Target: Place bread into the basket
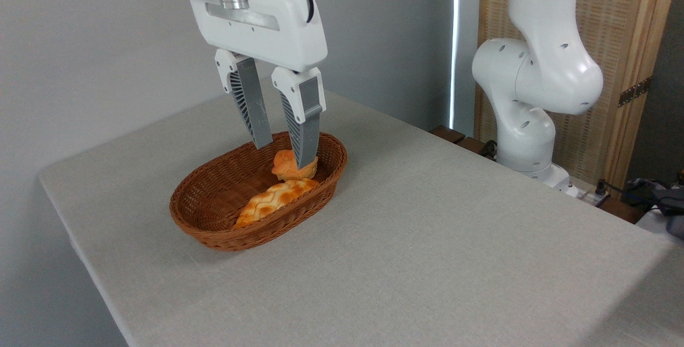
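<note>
Grey wall, pale table (pixel 427 240). I see the bun (pixel 286 166) already in the basket (pixel 214 229), resting against the braided loaf (pixel 272 200). My gripper (pixel 283 152) hangs spread and released; one finger stands before the bun. It looks light and squashy; I'd pinch its sides gently.

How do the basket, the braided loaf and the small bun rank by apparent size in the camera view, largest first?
1. basket
2. braided loaf
3. small bun, partly hidden behind a finger of the open gripper, yet clearly smallest.
</note>
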`<control>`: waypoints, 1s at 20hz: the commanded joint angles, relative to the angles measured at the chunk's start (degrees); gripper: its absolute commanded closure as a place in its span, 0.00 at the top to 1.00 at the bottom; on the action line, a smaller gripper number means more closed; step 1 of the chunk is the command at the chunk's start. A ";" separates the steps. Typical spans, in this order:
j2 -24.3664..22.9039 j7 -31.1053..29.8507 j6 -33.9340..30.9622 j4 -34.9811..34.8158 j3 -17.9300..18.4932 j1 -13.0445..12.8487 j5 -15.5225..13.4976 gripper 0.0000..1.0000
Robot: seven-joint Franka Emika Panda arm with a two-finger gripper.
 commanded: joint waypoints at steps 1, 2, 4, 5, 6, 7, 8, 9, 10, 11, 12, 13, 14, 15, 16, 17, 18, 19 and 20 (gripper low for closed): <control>0.82 0.51 -1.87 0.85 -1.18 -0.82 -1.90 1.00; 0.82 0.43 -1.87 0.50 -1.97 -0.82 -2.25 1.00; 0.56 0.42 -1.70 -0.99 -2.42 -0.99 -2.43 1.00; 0.21 0.42 -1.61 -1.61 -2.33 -1.43 -2.43 1.00; 0.04 0.60 -1.43 -2.14 -2.42 -1.44 -2.43 1.00; 0.03 0.60 -1.35 -2.40 -2.42 -1.44 -2.43 1.00; 0.03 1.04 -1.35 -2.84 -2.42 -1.44 -2.43 1.00; -0.14 1.13 -1.17 -3.11 -2.42 -1.52 -2.43 1.00; -0.14 1.21 -1.08 -3.20 -2.42 -1.52 -2.43 1.00; -0.23 1.30 -0.82 -3.20 -2.33 -1.52 -2.43 1.00; -0.32 1.30 -0.21 -3.28 -2.33 -1.52 -2.35 1.00; -0.40 1.30 0.32 -3.37 -2.33 -1.44 -2.35 1.00; -0.58 1.30 0.67 -3.81 -2.24 -1.44 -2.17 1.00; -0.58 1.30 0.68 -3.90 -2.24 -1.44 -2.08 1.00; -0.84 1.30 0.76 -3.99 -2.15 -1.44 -2.08 1.00; -1.02 1.30 0.94 -4.07 -2.15 -1.44 -2.08 1.00; -1.19 1.30 1.11 -4.25 -2.07 -1.35 -2.08 1.00; -1.37 1.30 1.72 -4.34 -1.89 -1.43 -2.08 1.00; -1.63 1.30 2.08 -4.69 -1.89 -1.44 -2.08 1.00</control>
